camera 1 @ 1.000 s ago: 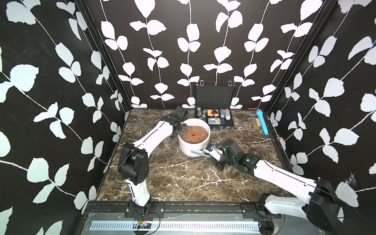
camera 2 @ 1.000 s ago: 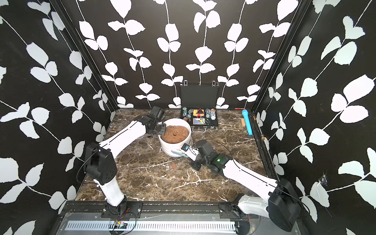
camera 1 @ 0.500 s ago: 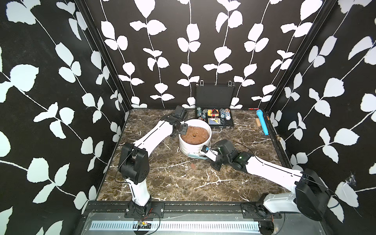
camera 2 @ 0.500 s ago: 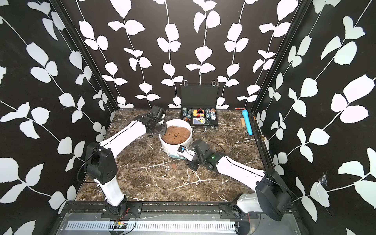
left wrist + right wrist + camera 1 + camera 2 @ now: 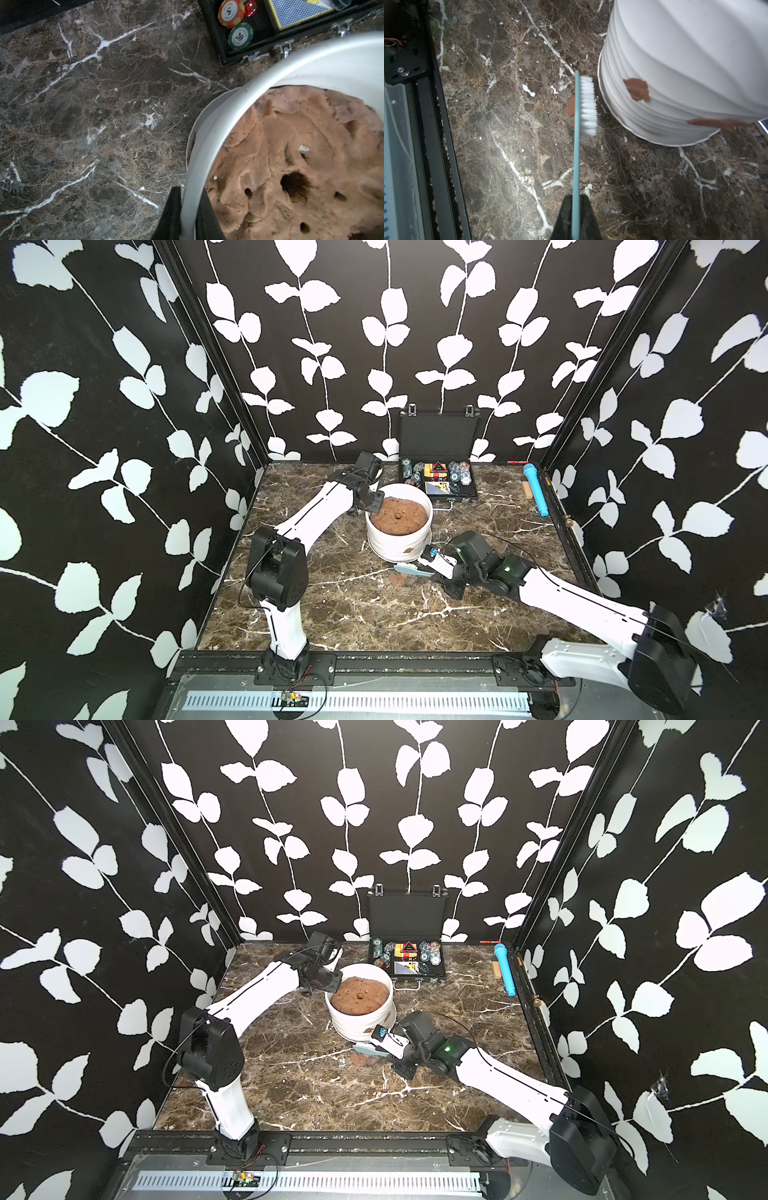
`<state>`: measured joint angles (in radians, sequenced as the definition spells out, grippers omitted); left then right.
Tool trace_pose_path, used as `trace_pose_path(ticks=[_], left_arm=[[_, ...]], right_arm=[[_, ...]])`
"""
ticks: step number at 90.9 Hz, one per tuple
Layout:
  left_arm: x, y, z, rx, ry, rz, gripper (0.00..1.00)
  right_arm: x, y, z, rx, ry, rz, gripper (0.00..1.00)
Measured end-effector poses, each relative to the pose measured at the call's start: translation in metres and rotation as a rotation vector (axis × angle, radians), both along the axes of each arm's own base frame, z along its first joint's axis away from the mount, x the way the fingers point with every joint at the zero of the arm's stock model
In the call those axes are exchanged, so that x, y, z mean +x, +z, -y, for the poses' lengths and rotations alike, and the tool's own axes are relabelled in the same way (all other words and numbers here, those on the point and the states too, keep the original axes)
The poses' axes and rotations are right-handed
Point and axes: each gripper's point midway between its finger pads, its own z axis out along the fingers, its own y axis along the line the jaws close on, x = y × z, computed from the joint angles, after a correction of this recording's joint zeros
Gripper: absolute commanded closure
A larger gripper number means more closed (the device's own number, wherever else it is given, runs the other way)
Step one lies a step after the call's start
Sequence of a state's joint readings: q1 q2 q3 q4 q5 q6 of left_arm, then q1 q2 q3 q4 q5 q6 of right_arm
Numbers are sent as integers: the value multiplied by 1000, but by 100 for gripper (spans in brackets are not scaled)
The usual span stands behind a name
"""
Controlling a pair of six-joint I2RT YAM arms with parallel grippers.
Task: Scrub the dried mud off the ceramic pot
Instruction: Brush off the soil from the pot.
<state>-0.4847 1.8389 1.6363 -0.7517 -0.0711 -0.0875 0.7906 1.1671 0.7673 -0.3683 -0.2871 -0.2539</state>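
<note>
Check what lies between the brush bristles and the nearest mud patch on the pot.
Right wrist view: between bristles and mud patch, only a gap over bare tabletop, then clean pot wall.

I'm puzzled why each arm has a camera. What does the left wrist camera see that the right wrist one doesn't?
Only left wrist: left fingers pinching the rim of the ceramic pot, the brown mound inside, the chip case. Only right wrist: right fingers holding the brush, dried mud on the ribbed wall. Both: the pot, marble table.
</note>
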Motion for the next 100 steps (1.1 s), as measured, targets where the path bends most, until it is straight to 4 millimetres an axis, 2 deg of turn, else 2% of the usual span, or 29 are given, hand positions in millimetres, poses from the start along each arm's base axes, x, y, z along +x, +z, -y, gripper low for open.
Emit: trace_pose_path(ticks=[16,30,44,60,74,87,100], left_arm=[[5,10,2,-3,-7,17,72],[15,37,2,-15,17,73,48],[10,51,-6,-28,89,86,43],[-20,61,-22,-61,250,58,33],[-49,71,-13,-100,370,47,32],[-73,58,-9,-124,464,2,33],[-82,41,-11,-119,534,-32,35]], right_arm=[[6,17,2,44,-19,47,100],[10,13,5,39,-25,38,100],[16,20,7,20,-7,-16,100],[29,51,2,66,20,8,100],[25,55,4,72,48,-15,100],[21,55,4,69,74,-33,100],[19,54,4,67,81,-34,100]])
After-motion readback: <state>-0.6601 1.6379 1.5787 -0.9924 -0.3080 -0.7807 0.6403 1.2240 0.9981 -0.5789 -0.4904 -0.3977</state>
